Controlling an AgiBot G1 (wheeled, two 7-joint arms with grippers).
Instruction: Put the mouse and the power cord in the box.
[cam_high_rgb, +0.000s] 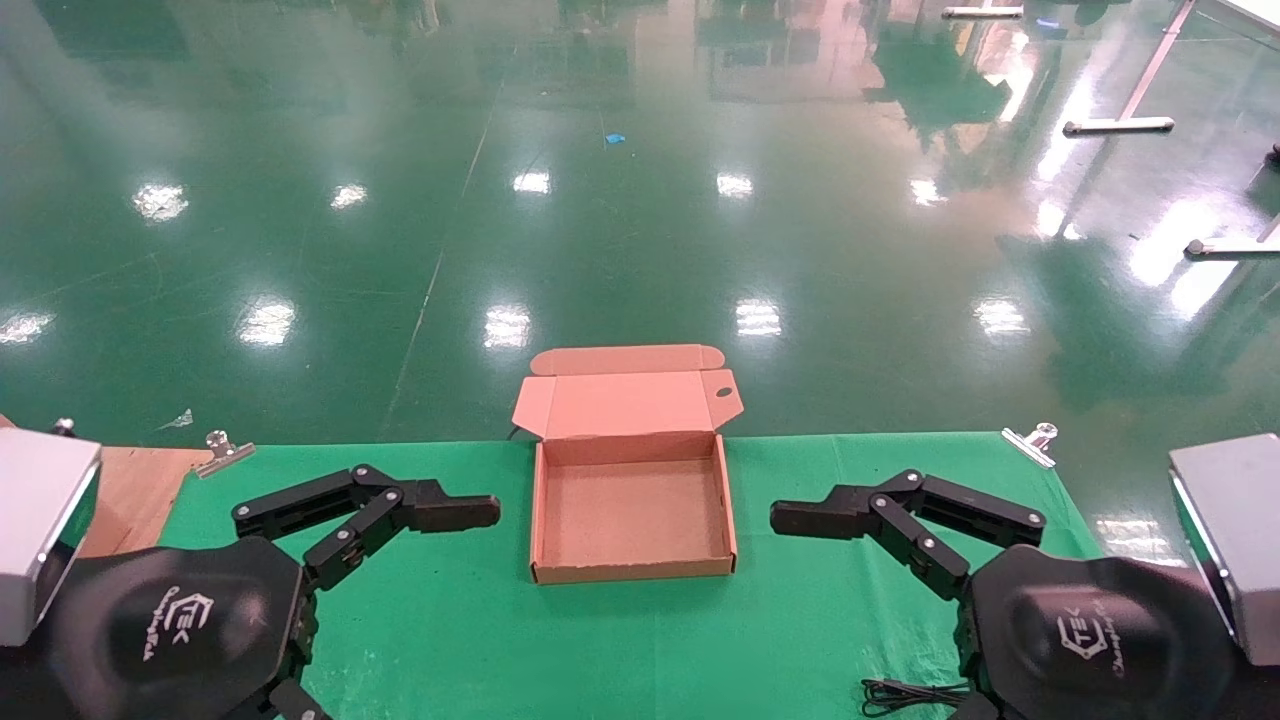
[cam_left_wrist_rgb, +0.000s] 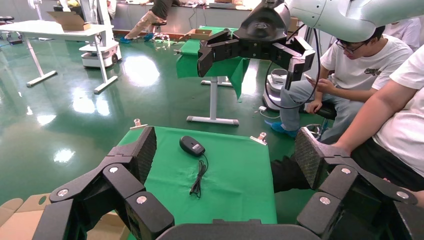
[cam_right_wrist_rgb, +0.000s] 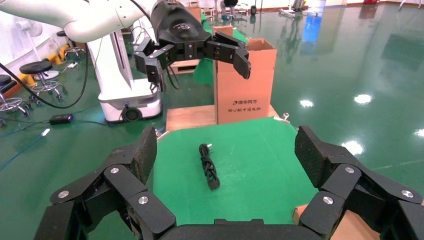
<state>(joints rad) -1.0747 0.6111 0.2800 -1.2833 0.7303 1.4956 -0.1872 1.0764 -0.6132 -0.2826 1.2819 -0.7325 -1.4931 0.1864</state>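
Note:
The box (cam_high_rgb: 632, 500) lies open at the middle of the green cloth, lid folded back, nothing inside. My left gripper (cam_high_rgb: 440, 512) hovers to its left and my right gripper (cam_high_rgb: 810, 518) to its right, both open and holding nothing. In the left wrist view the black mouse (cam_left_wrist_rgb: 192, 145) rests on the cloth with its thin cable (cam_left_wrist_rgb: 199, 177) trailing, beyond my open left gripper (cam_left_wrist_rgb: 226, 150). The right wrist view shows the power cord (cam_right_wrist_rgb: 209, 166) as a bundle on the cloth beyond my open right gripper (cam_right_wrist_rgb: 226, 150). From the head, both are hidden by my arms; only a cable loop (cam_high_rgb: 915, 695) shows.
Metal clips (cam_high_rgb: 1032, 442) pin the cloth at the table's far corners. A wooden board (cam_high_rgb: 130, 490) lies bare at the left end. A tall cardboard carton (cam_right_wrist_rgb: 245, 82) stands past that end. People (cam_left_wrist_rgb: 360, 75) sit close beside the right end of the table.

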